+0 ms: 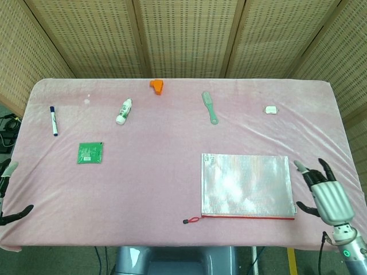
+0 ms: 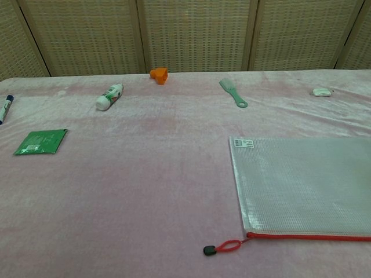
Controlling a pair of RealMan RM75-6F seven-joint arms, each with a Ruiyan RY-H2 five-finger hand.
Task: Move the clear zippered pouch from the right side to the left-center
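At the near right of the pink surface (image 1: 172, 172), the right robot hand (image 1: 324, 192) hovers just beside the clear zippered pouch (image 1: 246, 185), fingers spread, holding nothing. The pouch lies flat, its red zipper edge nearest, pull cord (image 2: 223, 247) trailing left. At the near left edge, only the fingertips of the left robot hand (image 1: 7, 195) show, apart and empty. Farther back lie a green packet (image 1: 90, 152), a blue marker (image 1: 53, 120), a white tube (image 1: 124, 111), a green brush (image 1: 210, 107), a small white object (image 1: 271, 109) and an orange piece (image 1: 157, 85).
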